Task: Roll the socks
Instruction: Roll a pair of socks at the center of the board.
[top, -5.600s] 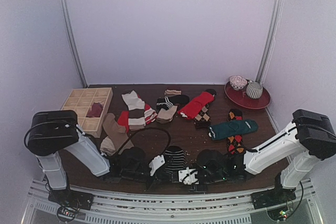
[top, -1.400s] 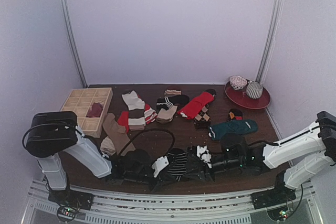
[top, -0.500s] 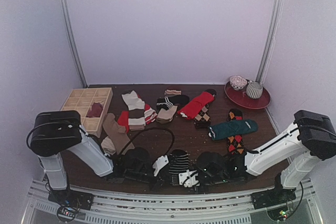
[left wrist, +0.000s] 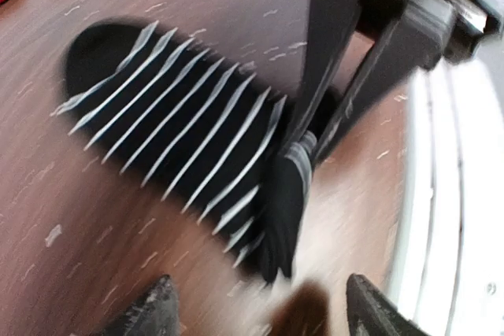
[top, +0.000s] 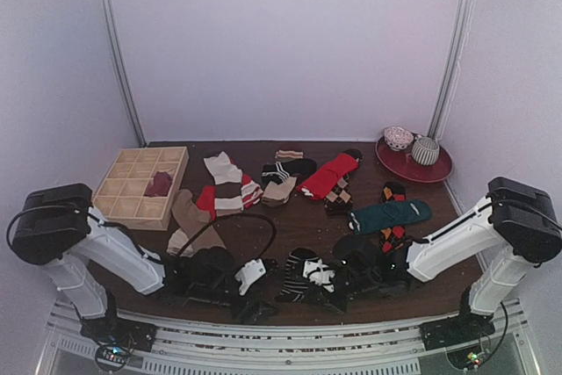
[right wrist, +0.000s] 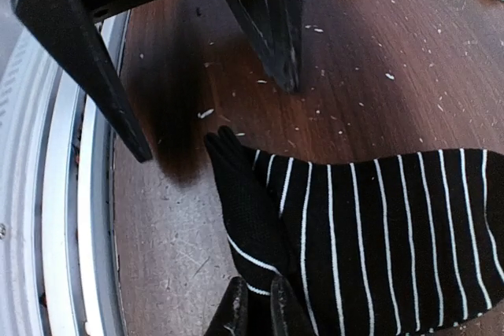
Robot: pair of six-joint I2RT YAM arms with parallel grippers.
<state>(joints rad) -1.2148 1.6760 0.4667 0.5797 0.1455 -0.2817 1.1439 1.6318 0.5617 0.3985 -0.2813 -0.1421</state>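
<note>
Striped sock [top: 297,275]: where is it, and who has it? — Jo

Near edge of the counter [top: 290,219], lying flat between the two hands. Right hand [right wrist: 258,312] is pinched narrow on its edge. That hand's own fingers are cut off at the bottom of the right wrist view; only stubs show. — Sam

Left hand [left wrist: 260,316]? — Jo

Spread wide, nothing in it, near the sock but apart from it. Left wrist view is motion-blurred: its fingertips [left wrist: 157,312] barely enter the frame, and the pinched fold is a smear. Stripes are readable. From overhead both hands are dark shapes against the dark sock; can't separate finger from fabric there. — Sam

Other socks? — Jo

Further back, well apart from the hands: teal sock [top: 391,214], red sock [top: 329,175], tan sock [top: 189,217], cream-striped sock [top: 226,186]. Argyle sock [top: 392,236] shows on both sides of the teal one, middle hidden. Wooden tray [top: 132,169] rear left has a dark red item [top: 159,184] in one compartment, too small to tell what. Red plate [top: 435,171] rear right carries two round things [top: 398,138]; can't tell what. — Sam
</note>
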